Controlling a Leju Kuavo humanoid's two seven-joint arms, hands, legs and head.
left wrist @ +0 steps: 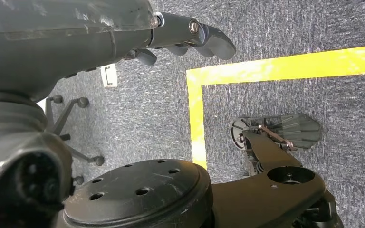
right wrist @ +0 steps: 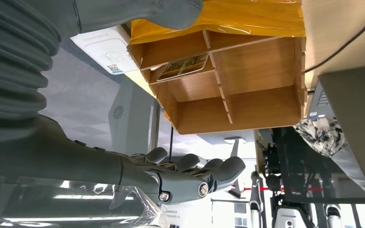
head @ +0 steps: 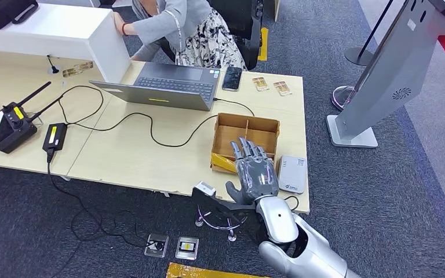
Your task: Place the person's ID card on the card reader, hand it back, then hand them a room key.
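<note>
Wooden box (head: 249, 128) under right hand's (head: 255, 171) spread metallic fingers (head: 248, 152).

Your right arm (head: 292, 237) comes up from the lower edge of the head view, silver forearm angled up and to the left. Your right hand (head: 255, 171) is raised with its back toward the head camera, fingers (head: 249, 152) straight, spread and pointing away from you, thumb (head: 234, 191) out to the left; it holds nothing. In the right wrist view the fingers (right wrist: 195, 168) lie extended side by side. Your left hand (left wrist: 185, 35) hangs low, fingers loosely bent, nothing in it.
</note>
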